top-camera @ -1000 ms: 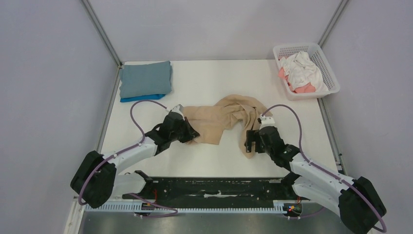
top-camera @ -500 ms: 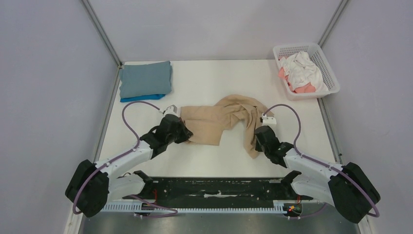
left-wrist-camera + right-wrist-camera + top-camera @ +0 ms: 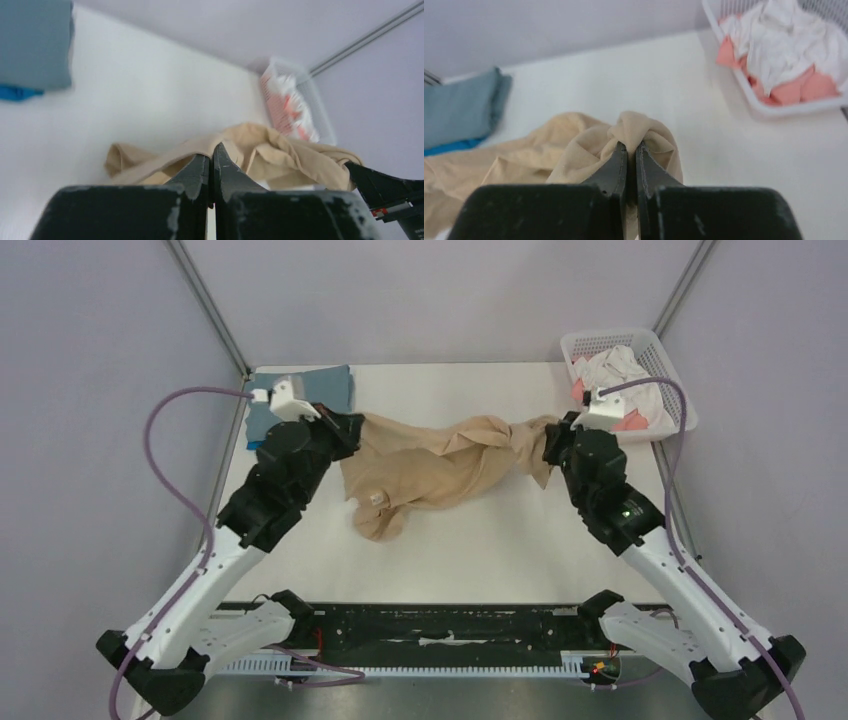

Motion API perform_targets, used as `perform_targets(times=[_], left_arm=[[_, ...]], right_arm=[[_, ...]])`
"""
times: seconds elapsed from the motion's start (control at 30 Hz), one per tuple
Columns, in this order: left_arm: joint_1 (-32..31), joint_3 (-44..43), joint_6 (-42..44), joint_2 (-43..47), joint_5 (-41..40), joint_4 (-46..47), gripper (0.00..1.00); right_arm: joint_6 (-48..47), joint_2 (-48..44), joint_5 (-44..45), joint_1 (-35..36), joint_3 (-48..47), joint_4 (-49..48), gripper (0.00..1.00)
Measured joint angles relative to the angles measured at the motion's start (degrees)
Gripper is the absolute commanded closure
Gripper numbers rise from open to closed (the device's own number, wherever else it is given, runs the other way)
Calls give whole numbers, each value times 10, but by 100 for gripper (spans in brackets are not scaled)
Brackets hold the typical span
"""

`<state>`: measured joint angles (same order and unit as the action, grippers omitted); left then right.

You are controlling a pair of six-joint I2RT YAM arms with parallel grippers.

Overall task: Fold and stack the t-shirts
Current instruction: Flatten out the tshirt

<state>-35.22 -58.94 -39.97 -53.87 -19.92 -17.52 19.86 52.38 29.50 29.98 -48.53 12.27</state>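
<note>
The tan-beige t-shirt (image 3: 440, 465) hangs stretched between both grippers above the table, its lower part drooping towards the surface. My left gripper (image 3: 352, 430) is shut on the shirt's left end (image 3: 165, 160). My right gripper (image 3: 552, 438) is shut on a bunched fold at its right end (image 3: 636, 130). A folded grey-blue t-shirt (image 3: 320, 385) lies on a bright blue one (image 3: 449, 146) at the back left, partly hidden by the left arm. White and coral-pink t-shirts (image 3: 625, 375) sit crumpled in the basket.
The white lattice basket (image 3: 672, 370) stands at the back right corner of the table, close to the right wrist. Grey walls and metal posts (image 3: 210, 310) enclose the white table (image 3: 470, 540). A black rail runs along the near edge.
The right gripper closed on the tan shirt. Both arms then rose and moved back and apart, lifting and stretching the shirt between them.
</note>
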Motion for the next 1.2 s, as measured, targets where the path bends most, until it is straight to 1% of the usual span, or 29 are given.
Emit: perform_targets(times=[0.1, 0.27, 0.37, 0.5, 0.6, 0.73, 0.8, 0.87, 0.93, 1.03, 1.13, 1.2], left_arm=[[0, -95, 39, 17, -25, -7, 98], [0, -266, 107, 15, -45, -35, 98], [0, -338, 146, 11, -67, -39, 98], [0, -386, 193, 9, -121, -41, 98], [0, -395, 223, -7, -162, -39, 98], [1, -396, 262, -75, -209, -25, 98], [14, -408, 272, -125, -215, -24, 98], [46, -443, 274, -188, -195, -33, 98], [102, -503, 260, -273, -147, -57, 98], [179, -595, 237, -384, -68, -96, 98], [220, -675, 222, -451, -7, -134, 98], [227, -702, 221, -459, 22, -141, 98]], right_arm=[[-37, -10, -3, 0, -100, 10, 100], [-99, -20, -13, -1, -247, 33, 100], [-129, -26, -10, -1, -296, 34, 100], [-158, -35, 26, -1, -315, 35, 100], [-174, -27, 50, -1, -313, 38, 100], [-196, 24, 73, -4, -307, 38, 100], [-200, 65, 58, -35, -308, 36, 100], [-199, 115, 13, -80, -313, 33, 100], [-196, 189, -47, -130, -339, 31, 100], [-188, 295, -121, -169, -412, 42, 100], [-172, 375, -190, -192, -516, 57, 100], [-157, 402, -240, -209, -576, 55, 100]])
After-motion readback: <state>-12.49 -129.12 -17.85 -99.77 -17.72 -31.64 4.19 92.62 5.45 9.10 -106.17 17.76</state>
